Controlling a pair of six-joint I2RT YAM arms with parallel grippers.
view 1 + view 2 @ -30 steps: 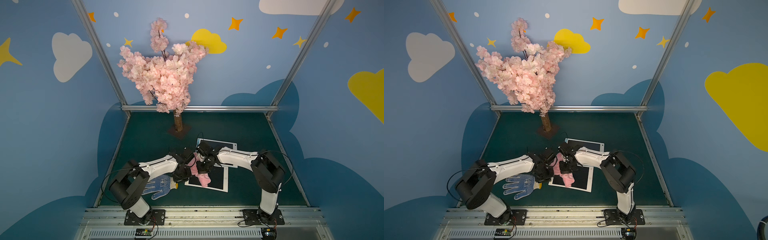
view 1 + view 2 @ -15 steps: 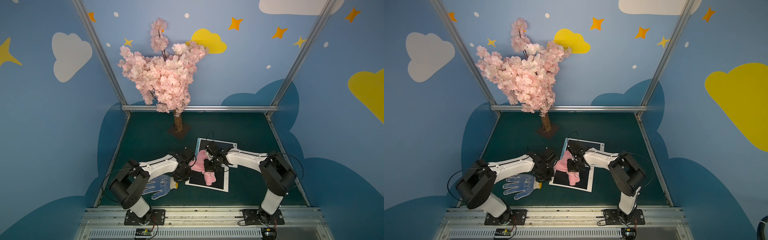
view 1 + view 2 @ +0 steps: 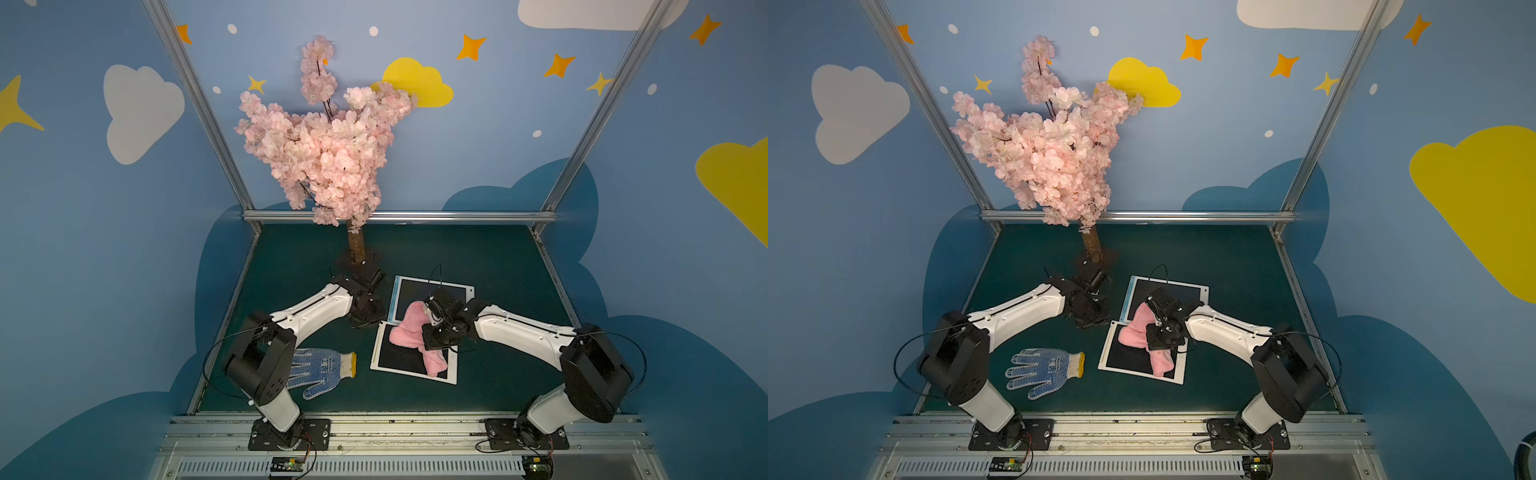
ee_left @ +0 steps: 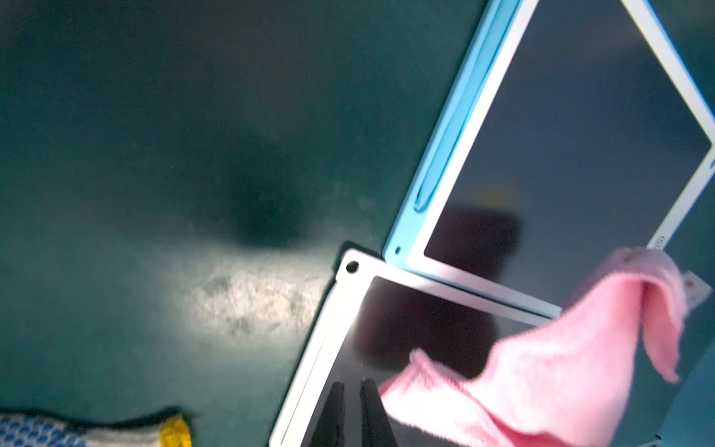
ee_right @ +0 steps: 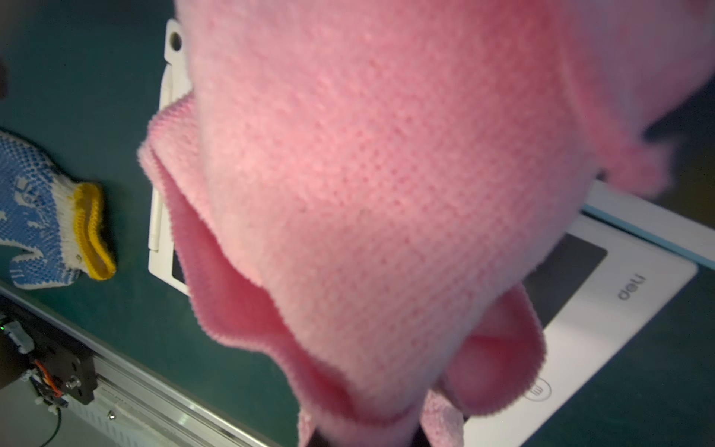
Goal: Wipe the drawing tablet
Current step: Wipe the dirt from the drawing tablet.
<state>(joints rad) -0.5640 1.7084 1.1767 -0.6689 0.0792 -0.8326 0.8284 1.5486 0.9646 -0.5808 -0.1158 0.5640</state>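
Observation:
A white-framed drawing tablet (image 3: 411,372) (image 3: 1142,376) (image 4: 329,321) (image 5: 603,309) lies near the table's front. Its far edge touches a second, blue-edged tablet (image 3: 409,289) (image 3: 1183,291) (image 4: 561,135). My right gripper (image 3: 434,326) (image 3: 1160,328) (image 5: 367,433) is shut on a pink cloth (image 3: 409,332) (image 3: 1136,332) (image 4: 561,367) (image 5: 367,174). The cloth drapes across both screens, trails onto the white tablet's dark screen and hides the jaws. My left gripper (image 3: 368,318) (image 3: 1090,318) (image 4: 352,387) is shut on nothing, beside the white tablet's far left corner, just clear of the cloth.
A blue-dotted work glove (image 3: 322,370) (image 3: 1042,370) (image 5: 35,216) with a yellow cuff lies front left on the green mat. A pink blossom tree (image 3: 324,145) (image 3: 1050,149) stands on its base behind the left gripper. Aluminium rails border the mat.
My right gripper has carried the pink cloth to the right across the tablets, away from the left gripper. The left arm has risen and moved towards the back.

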